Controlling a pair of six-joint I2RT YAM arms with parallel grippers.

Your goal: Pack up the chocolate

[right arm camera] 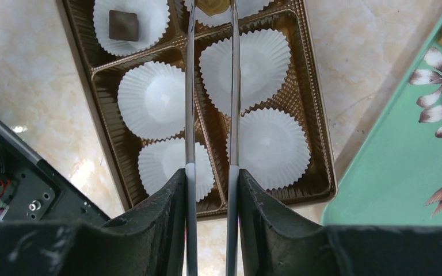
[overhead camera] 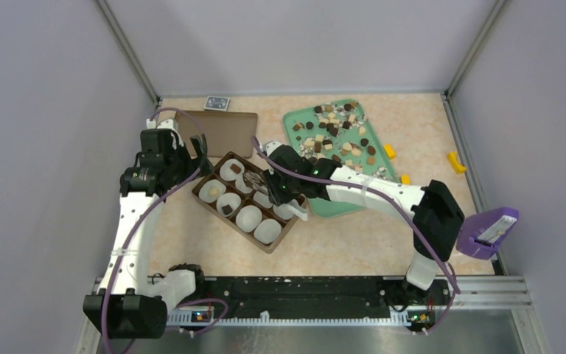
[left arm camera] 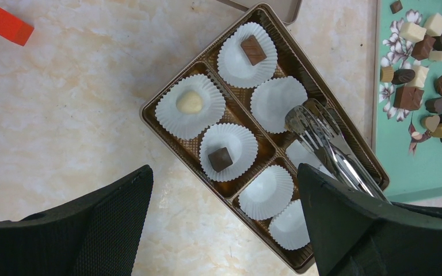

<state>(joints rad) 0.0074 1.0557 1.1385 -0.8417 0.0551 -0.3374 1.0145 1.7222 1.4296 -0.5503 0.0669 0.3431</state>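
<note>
A brown box (overhead camera: 225, 218) of white paper cups lies mid-table. Three cups hold chocolate: a brown square (left arm camera: 253, 49), a cream round (left arm camera: 189, 102) and a dark square (left arm camera: 220, 158). Many loose chocolate pieces (overhead camera: 335, 129) lie on the green tray (overhead camera: 339, 199). My right gripper (right arm camera: 212, 172) is shut on metal tongs (right arm camera: 190, 103) that reach over the box. A tan piece (right arm camera: 213, 6) sits between the tongs' tips at the view's top edge. My left gripper (left arm camera: 224, 172) hangs open above the box's far-left side, holding nothing.
The box's brown lid (overhead camera: 225, 129) lies behind it, with a small patterned card (overhead camera: 217, 102) at the back. Yellow blocks (overhead camera: 389, 151) (overhead camera: 455, 161) lie right of the tray. A purple object (overhead camera: 490, 230) sits at the right edge. A red block (left arm camera: 10, 26) lies left of the box.
</note>
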